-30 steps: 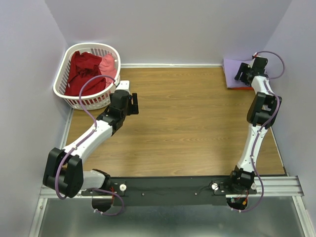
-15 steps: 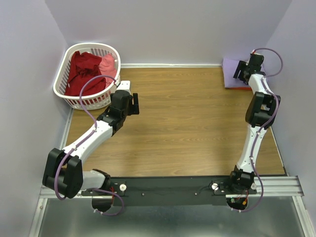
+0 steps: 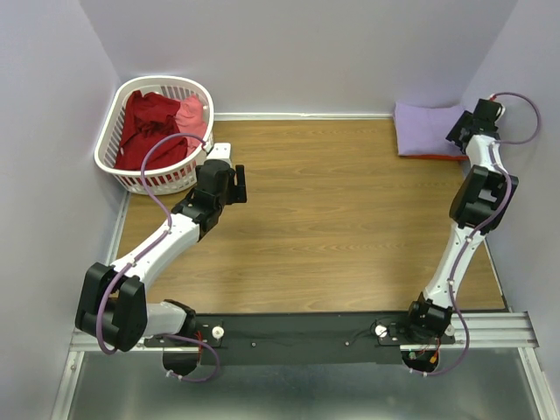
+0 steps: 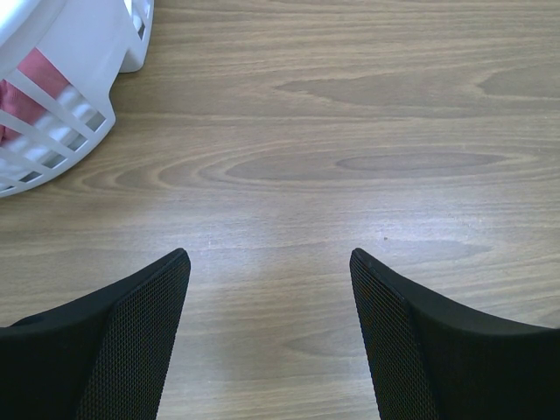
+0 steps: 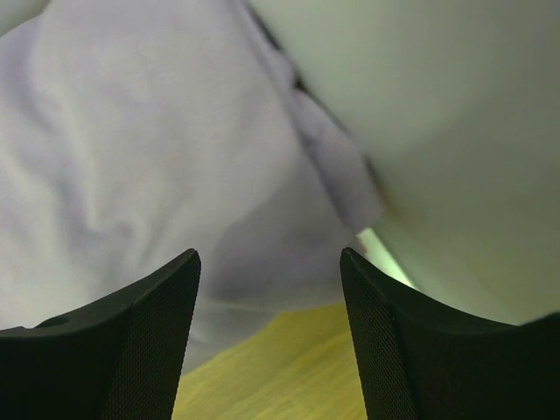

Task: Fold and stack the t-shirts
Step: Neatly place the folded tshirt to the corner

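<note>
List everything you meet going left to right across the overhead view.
White basket, holding a dark red shirt then a pink shirt → left arm's jaws → folded purple shirt → right arm's jaws at that shirt's right edge.

A white slotted laundry basket (image 3: 112, 131) stands at my far left, in the back corner of the wooden table (image 3: 350, 227), near the pale lavender walls (image 3: 306, 52). My left wrist view shows its ribbed side resting on the wood grain. A metal rail (image 3: 516, 325) runs along the near edge.
</note>
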`<state>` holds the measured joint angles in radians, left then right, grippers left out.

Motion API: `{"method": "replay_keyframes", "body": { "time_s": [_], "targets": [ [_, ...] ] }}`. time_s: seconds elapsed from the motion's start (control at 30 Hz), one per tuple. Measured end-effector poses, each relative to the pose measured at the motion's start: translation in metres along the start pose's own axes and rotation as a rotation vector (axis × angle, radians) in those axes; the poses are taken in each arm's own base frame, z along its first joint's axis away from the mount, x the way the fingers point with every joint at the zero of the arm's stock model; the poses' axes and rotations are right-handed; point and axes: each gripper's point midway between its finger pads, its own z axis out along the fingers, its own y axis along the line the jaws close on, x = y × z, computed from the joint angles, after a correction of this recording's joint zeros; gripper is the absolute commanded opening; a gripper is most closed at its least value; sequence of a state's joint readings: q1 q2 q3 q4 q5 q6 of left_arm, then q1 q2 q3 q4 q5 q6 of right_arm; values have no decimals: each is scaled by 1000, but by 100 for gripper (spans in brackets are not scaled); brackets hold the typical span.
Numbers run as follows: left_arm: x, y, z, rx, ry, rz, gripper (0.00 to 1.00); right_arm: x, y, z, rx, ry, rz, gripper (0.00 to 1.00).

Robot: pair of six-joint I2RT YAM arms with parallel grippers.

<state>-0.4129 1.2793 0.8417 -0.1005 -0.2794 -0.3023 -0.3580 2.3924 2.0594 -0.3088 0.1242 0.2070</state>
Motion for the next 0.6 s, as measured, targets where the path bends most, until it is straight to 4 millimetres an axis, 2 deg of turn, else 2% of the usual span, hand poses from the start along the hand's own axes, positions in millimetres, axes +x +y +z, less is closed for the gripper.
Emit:
{"method": "replay_keyframes", "body": {
  "time_s": [0.1,0.23,0.33,0.4,0.47,0.53,0.6],
  "targets": [
    [0,0,0,1,0,0,82,-1,-17,2,40,-2,23,73],
    [0,0,0,1,0,1,81,11,-21,4,53,21,39,74],
    [-2,0,-2,3,-6,-1,82,22,-18,-7,53,53,48,75],
    [-9,-1,-8,8,-27,-7,82,22,-15,-22,45,61,52,75],
    [-19,-1,-17,18,-62,-17,82,11,-10,-49,30,46,58,77],
    [-32,-1,-27,29,-106,-31,82,-6,1,-82,-3,10,69,77],
    [-49,0,-43,43,-165,-48,82,-26,17,-127,-65,-45,88,79]
  ]
}}
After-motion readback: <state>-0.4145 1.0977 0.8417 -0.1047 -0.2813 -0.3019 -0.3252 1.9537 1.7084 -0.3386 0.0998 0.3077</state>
